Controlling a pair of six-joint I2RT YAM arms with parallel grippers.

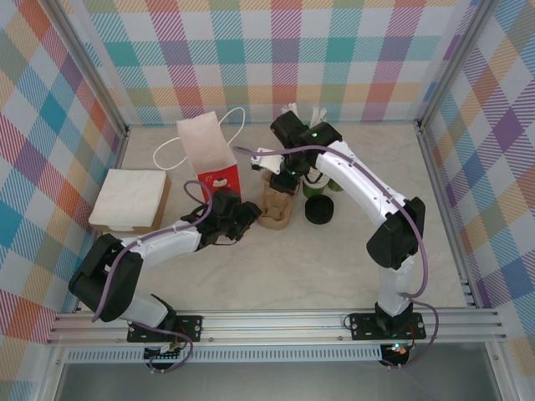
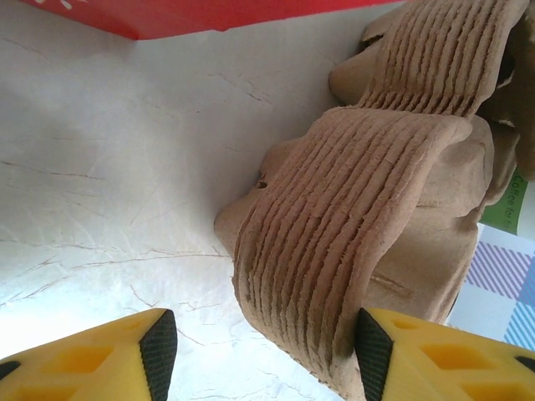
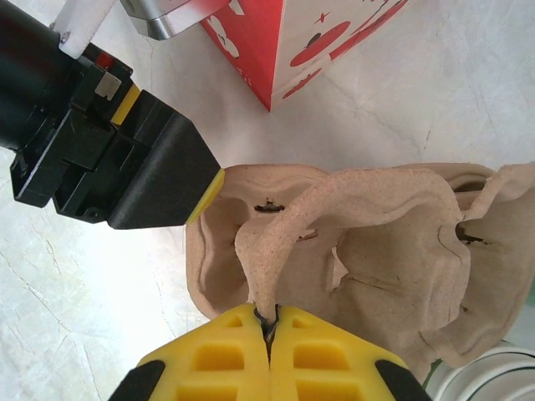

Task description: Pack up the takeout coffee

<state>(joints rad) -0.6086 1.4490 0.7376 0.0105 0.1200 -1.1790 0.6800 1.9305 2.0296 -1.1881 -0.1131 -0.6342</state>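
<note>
Right gripper point(image 3: 269, 327) clenched on pulp carrier point(image 3: 376, 251) handle; left gripper point(image 2: 264, 344) released, straddling its rim; far end cropped

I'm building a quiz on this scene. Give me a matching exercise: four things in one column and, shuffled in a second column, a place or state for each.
Things:
1. right gripper
2. left gripper
3. black lid
4. napkin stack

Places and states:
A. near the left wall
B. open, beside the pulp carrier
C. shut on the carrier
D. right of the carrier in the top view

Pairs: 1-C, 2-B, 3-D, 4-A
</note>
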